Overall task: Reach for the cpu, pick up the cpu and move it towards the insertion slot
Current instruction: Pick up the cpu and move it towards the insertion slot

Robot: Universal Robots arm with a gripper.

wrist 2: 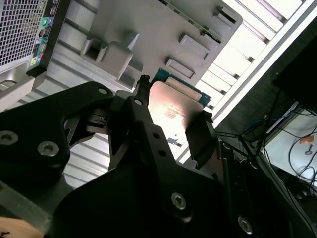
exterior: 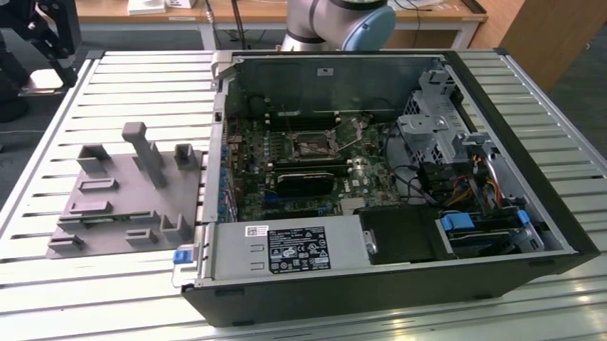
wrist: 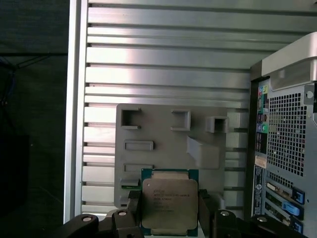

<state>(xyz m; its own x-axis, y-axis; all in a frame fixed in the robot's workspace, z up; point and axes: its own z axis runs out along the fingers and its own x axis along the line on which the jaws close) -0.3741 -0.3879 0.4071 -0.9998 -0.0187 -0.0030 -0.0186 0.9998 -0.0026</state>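
Observation:
The cpu (wrist: 170,206), a flat square chip with a shiny metal top and a green rim, sits between the black fingers (wrist: 132,204) of my gripper (wrist: 170,210), which is shut on it. It hangs well above the grey plastic plate (wrist: 163,134), near that plate's edge. In the second wrist view the cpu (wrist 2: 171,111) shows the same way, clamped on two sides by the gripper (wrist 2: 173,119). The insertion slot (exterior: 313,144), a square socket with a dark centre and a wire lever, lies on the motherboard inside the open computer case (exterior: 379,284).
The grey plate (exterior: 114,206) with upright posts lies on the slatted metal table (exterior: 531,312) at the exterior view's left, beside the case. The case's rear panel (wrist: 287,124) stands close to the plate. The arm's base (exterior: 332,21) rises behind the case. The table edge (wrist: 74,99) borders dark floor.

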